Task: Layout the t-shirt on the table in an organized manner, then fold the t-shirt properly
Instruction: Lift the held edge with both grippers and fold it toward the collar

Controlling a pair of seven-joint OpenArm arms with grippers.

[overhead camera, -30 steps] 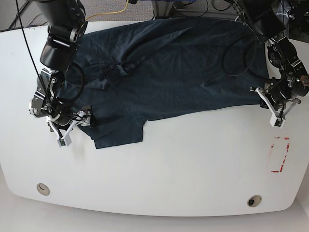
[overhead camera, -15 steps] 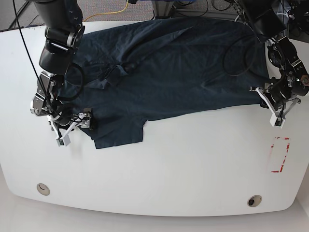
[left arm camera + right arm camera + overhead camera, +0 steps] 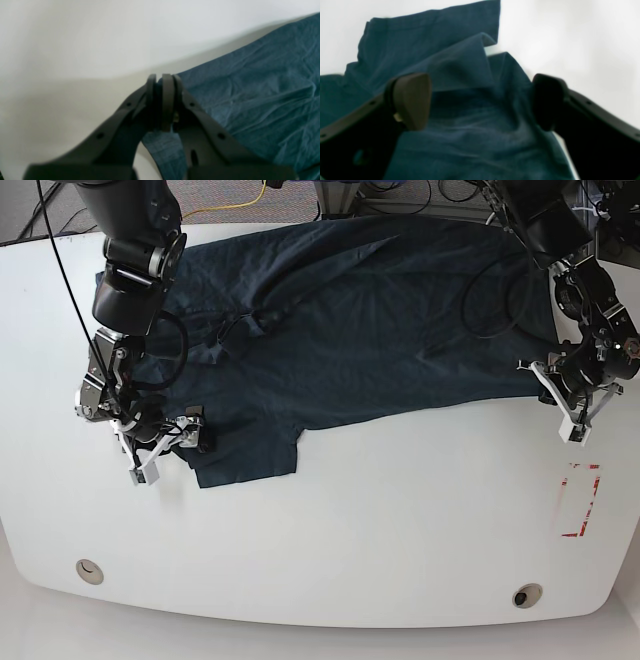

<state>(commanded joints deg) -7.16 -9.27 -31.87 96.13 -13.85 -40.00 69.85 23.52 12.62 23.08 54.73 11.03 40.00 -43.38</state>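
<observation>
The navy t-shirt (image 3: 350,320) is lying spread over the far half of the white table (image 3: 400,530), still wrinkled, with one sleeve (image 3: 245,452) pointing toward the near edge.

The left gripper (image 3: 161,100) is standing at the hem corner of the shirt, on the right side in the base view (image 3: 560,395). In the left wrist view its two pads are pressing together, and a thin layer of the blue fabric (image 3: 250,95) is sitting between them, so this gripper is pinching the t-shirt edge. The cloth is stretching away from the pads to one side, and only bare table is showing on the other side.

The right gripper (image 3: 480,100) is placing itself over the sleeve area, on the left side in the base view (image 3: 170,442). Its jaws are standing wide apart. One pad (image 3: 411,100) is resting near a raised fold, the other pad (image 3: 546,100) is at the outer border of the cloth, and the bunched fabric is lying between them without being squeezed.

The red tape rectangle (image 3: 580,500) is lying on the table just in front of the left gripper, apart from the shirt.
</observation>
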